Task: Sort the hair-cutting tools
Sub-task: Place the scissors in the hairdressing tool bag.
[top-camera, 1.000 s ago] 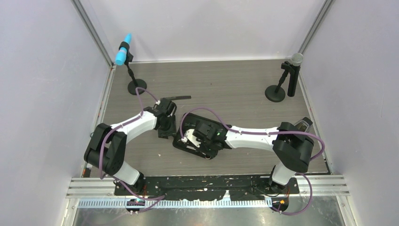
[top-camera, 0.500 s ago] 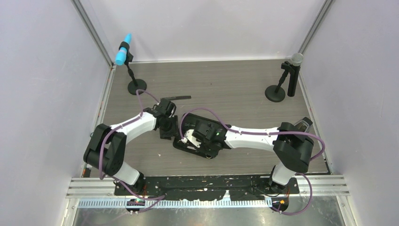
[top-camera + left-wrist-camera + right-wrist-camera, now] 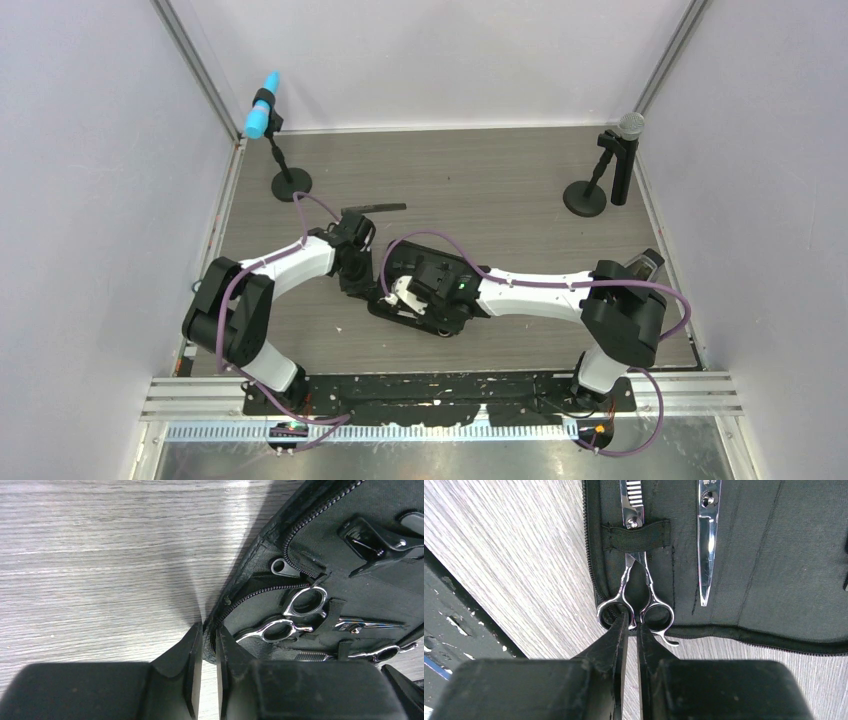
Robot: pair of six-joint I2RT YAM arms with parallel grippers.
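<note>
The black zip case lies open at the table's middle. In the left wrist view my left gripper is shut on the case's zip edge. Inside lie a pair of silver scissors, a second pair and a black clip. My right gripper is shut on the ring handles of the toothed scissors, which sit under an elastic strap. The other scissors' blade lies beside them. A long black comb lies on the table behind the left gripper.
Two microphones on round black bases stand at the back: a blue-tipped one on the left, a grey-headed one on the right. White walls close the table's sides. A black metal strip runs along the near edge.
My left gripper has shifted slightly right and toward the case's edge. The right arm and the case have barely moved.
</note>
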